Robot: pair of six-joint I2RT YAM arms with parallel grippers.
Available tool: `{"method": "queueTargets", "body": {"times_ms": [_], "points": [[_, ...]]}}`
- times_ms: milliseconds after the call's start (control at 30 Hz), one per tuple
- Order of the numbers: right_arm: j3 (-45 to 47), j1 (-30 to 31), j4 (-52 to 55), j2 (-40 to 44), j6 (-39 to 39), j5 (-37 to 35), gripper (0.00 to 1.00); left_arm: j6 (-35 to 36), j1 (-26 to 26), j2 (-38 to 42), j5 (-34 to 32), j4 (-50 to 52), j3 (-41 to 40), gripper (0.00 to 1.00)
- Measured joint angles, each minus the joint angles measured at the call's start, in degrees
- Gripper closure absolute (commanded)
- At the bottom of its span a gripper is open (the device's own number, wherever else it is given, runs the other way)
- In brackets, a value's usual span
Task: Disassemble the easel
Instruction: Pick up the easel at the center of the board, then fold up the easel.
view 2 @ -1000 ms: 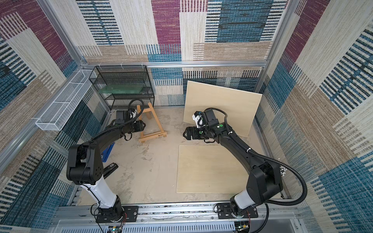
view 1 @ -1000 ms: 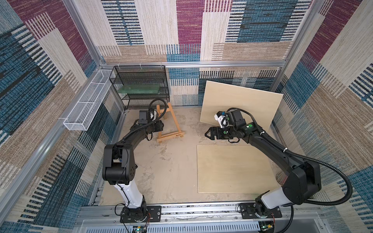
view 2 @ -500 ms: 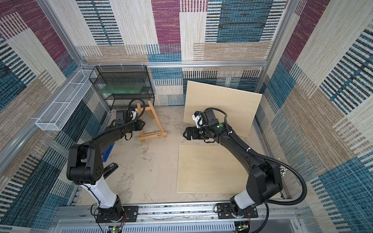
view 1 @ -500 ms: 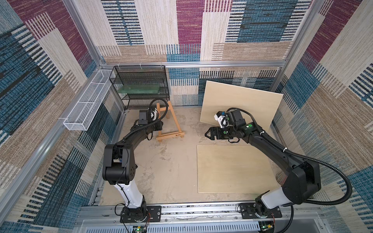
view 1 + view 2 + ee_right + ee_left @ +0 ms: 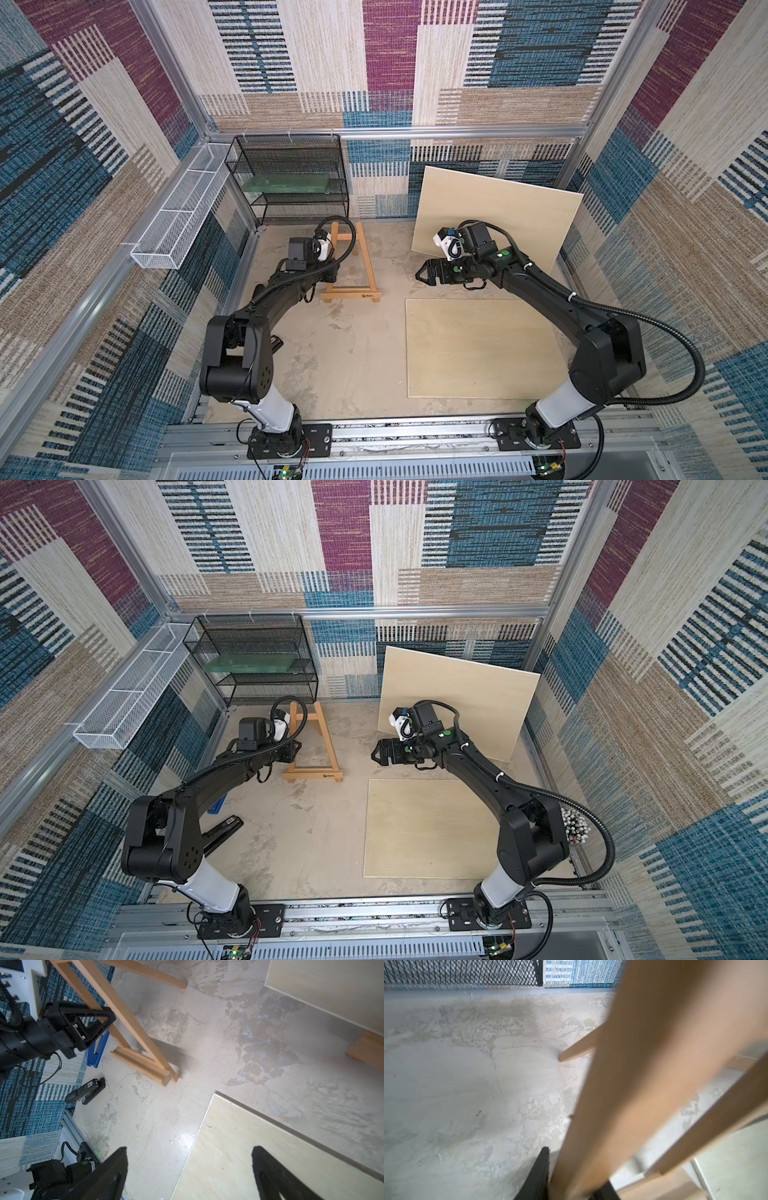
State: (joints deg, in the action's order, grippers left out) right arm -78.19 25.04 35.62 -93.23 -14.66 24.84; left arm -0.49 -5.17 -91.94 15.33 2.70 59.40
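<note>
Left pincer point(image 5: 99, 1022) pinches a leg of the easel point(image 5: 351, 296); right pincer point(image 5: 189, 1148), spread, hovers apart from it; next, likely, it must grip another bar.

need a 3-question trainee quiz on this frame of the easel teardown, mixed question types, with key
1. True or false: the right gripper is closed on the easel.
2. Which gripper is clamped on one of the easel's legs? A) left gripper B) right gripper C) neither
3. Fill in: one pale board lies flat near the right arm; the other board stands tilted, leaning against the back ____.

Key
1. False. Its jaws stand open, and it hangs apart from the easel.
2. A. The left wrist view shows a wooden bar between its fingers.
3. wall
</note>
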Motion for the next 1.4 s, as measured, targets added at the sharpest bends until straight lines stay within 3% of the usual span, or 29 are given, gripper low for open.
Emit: {"method": "queueTargets", "body": {"times_ms": [400,600,800,1067,1400], "points": [[-13.35,-0.22,-3.28,-14.99,-1.64,2.64,0.09,0.94,-0.98,12.94,2.91,0.04,-8.79,1.00],[-23.17,2.10,-4.92,-22.75,-4.22,2.54,0.12,2.56,-4.48,19.12,1.68,1.90,-9.60,1.00],[-29.81,5.35,-6.03,-27.91,-6.23,0.81,0.20,3.85,-8.39,23.52,-0.61,5.49,-9.62,1.00],[-30.91,8.70,-6.43,-30.75,-7.32,2.25,0.25,3.87,-9.84,24.52,-4.94,8.50,-9.57,1.00],[-19.12,11.82,-9.16,-26.56,-6.58,11.08,0.26,3.85,-9.84,23.50,-7.50,8.22,-7.87,1.00]]}}
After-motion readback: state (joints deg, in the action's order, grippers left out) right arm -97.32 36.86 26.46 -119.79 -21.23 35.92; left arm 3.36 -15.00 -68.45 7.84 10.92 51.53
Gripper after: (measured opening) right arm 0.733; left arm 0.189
